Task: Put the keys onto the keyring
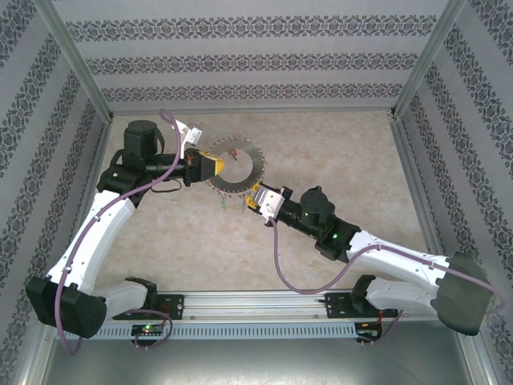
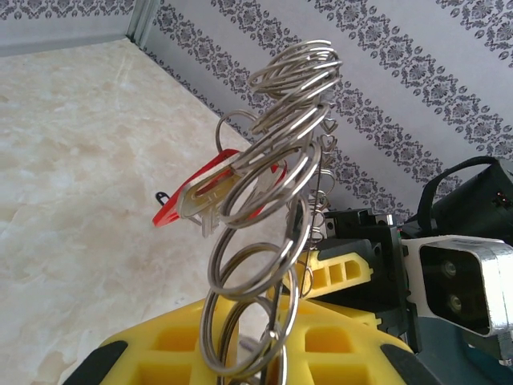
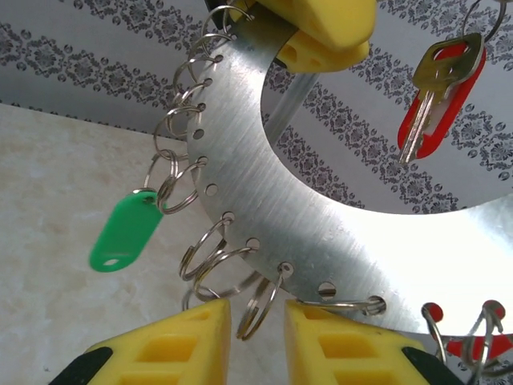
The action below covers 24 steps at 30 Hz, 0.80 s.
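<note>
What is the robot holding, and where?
The left end effector clamps the keyring by its rim. The right end effector is not gripping a loop.

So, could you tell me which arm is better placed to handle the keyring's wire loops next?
Right, probably: the right tool sits slightly open at the keyring rim, a wire loop between its fingers, while the left tool is clamped on it, holding it up.
</note>
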{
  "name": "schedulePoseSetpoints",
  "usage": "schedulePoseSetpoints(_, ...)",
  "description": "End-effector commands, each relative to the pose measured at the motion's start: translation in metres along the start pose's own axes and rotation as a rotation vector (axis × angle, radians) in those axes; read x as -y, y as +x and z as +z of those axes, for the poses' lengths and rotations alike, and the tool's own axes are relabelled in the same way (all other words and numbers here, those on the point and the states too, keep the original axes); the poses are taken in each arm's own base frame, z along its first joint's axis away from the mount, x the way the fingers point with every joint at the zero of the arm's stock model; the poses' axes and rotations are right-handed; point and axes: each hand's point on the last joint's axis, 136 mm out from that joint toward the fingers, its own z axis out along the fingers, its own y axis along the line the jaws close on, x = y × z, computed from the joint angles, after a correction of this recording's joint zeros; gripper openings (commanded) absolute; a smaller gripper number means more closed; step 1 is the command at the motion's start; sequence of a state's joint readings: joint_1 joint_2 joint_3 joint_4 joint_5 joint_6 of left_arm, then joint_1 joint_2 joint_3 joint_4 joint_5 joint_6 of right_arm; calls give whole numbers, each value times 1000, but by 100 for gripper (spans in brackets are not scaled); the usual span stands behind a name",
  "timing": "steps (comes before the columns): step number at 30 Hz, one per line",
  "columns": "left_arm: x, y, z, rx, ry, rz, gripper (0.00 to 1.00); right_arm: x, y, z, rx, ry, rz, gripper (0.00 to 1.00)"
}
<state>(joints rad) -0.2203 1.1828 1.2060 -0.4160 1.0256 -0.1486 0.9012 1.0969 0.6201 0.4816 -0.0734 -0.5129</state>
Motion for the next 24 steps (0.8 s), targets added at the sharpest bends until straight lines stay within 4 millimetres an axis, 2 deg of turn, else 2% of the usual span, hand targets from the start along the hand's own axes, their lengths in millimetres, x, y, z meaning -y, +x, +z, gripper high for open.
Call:
schedulePoseSetpoints(1, 11, -15, -9, 55, 10, 58, 0, 8, -13, 3, 33, 46, -16, 24)
schedulePoseSetpoints(10, 9, -14, -9, 56, -3, 54, 0, 12, -8, 3, 18, 82, -8, 16)
schedulePoseSetpoints(12, 9, -14, -9, 59, -6, 52, 0, 11, -8, 4, 12, 76, -11, 8)
schedulePoseSetpoints(15, 6, -14, -9, 63, -16, 40, 0, 11, -7, 5, 9, 77, -7, 9)
schedulePoseSetpoints(17, 0, -13, -8, 64, -37, 27, 0, 11, -6, 4, 5, 76, -7, 8)
schedulePoseSetpoints(19, -5, -13, -8, 70, -60, 6, 0, 11, -1, 4, -17, 81, -11, 2)
schedulePoseSetpoints(24, -29, -7, -5, 84, -146, -126, 0, 10, 10, 1, -67, 77, -14, 0)
